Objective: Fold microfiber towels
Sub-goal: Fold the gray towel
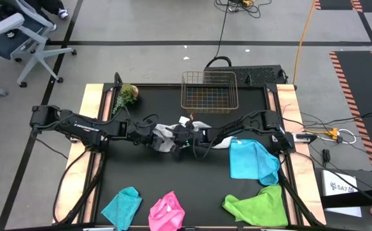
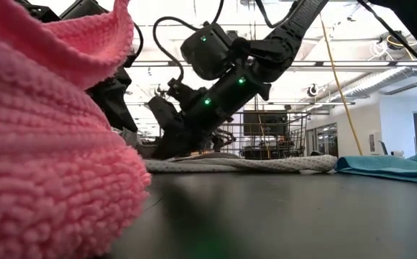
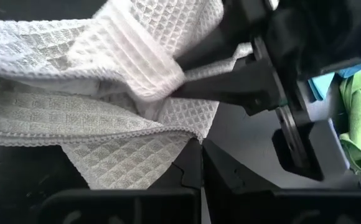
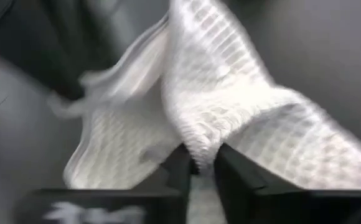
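Note:
The white towel [image 1: 202, 140] lies bunched at the table's middle, its right part flat on the mat [image 2: 266, 165]. Both arms meet over its left part. My left gripper [image 1: 162, 137] comes from the table's left and is shut on the towel [image 3: 106, 112]. My right gripper [image 1: 186, 136] comes from the right and is shut on a raised fold of the towel [image 4: 218, 93]. The sky blue towel [image 1: 253, 160], the lime green towel [image 1: 260, 206], the hot pink towel [image 1: 167, 213] and the teal towel [image 1: 122, 206] lie crumpled on the table. My left gripper pinches the white towel's hemmed edge [image 3: 187, 133] between its two fingers, slanting down from the table's left. The cloth spreads away from the fingertips in loose folds, slack. My right gripper pinches a bunched fold of the white towel [image 4: 200, 144] between its two fingers [image 3: 230, 84], slanting down from the table's right. The fold holds several layers. The cloth rises to the fingers, and the towel's right part stays on the table.
A wire basket [image 1: 208, 91] stands at the far edge and a small plant [image 1: 128, 94] at the far left. The pink towel [image 2: 50, 144] fills the low view's left. Bare mat [image 1: 192, 186] lies between the arms and the near towels.

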Robot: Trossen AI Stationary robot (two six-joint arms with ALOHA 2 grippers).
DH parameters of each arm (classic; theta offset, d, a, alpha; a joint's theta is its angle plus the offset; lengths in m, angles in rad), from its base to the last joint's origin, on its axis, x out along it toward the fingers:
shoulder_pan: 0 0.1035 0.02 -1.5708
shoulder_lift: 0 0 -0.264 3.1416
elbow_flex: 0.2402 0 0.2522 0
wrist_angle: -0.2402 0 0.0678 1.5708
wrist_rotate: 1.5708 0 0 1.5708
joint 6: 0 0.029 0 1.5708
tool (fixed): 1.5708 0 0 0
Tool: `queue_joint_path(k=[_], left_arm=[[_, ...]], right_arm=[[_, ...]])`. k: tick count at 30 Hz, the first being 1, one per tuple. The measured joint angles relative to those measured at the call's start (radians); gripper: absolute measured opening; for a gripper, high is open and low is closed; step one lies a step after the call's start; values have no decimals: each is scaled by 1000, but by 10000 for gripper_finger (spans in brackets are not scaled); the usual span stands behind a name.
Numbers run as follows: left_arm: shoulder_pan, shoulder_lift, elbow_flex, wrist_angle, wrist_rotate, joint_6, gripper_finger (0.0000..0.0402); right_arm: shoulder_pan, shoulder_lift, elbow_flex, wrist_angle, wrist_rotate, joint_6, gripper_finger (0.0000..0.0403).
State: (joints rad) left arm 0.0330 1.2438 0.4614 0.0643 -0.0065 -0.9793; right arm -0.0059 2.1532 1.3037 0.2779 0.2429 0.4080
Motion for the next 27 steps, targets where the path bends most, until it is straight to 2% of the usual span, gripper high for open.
queue_joint_path(k=[1, 4, 7, 11, 15, 18, 22, 27], left_arm=[[0, 0, 0, -1, -3, 3, 3], [2, 0, 0, -6, -4, 17, 2], [11, -9, 0, -11, 8, 29, 2], [27, -58, 11, -26, 33, 52, 2], [48, -154, 76, -45, 42, 128, 1], [69, -241, 172, -114, 37, 226, 1], [91, -345, 365, -227, -17, 405, 1], [93, -381, 630, -528, -131, 561, 1]], right_arm=[[0, 0, 0, -12, -33, 0, 16], [1, -26, -1, -74, -126, 4, 7], [6, -111, -1, -184, -163, -27, 2], [0, -275, -1, -355, -153, -129, 1], [-29, -453, -1, -468, -63, -215, 1], [-61, -568, 0, -538, -18, -273, 1], [-119, -700, 0, -601, 19, -354, 1], [-180, -822, 0, -675, 16, -414, 0]])
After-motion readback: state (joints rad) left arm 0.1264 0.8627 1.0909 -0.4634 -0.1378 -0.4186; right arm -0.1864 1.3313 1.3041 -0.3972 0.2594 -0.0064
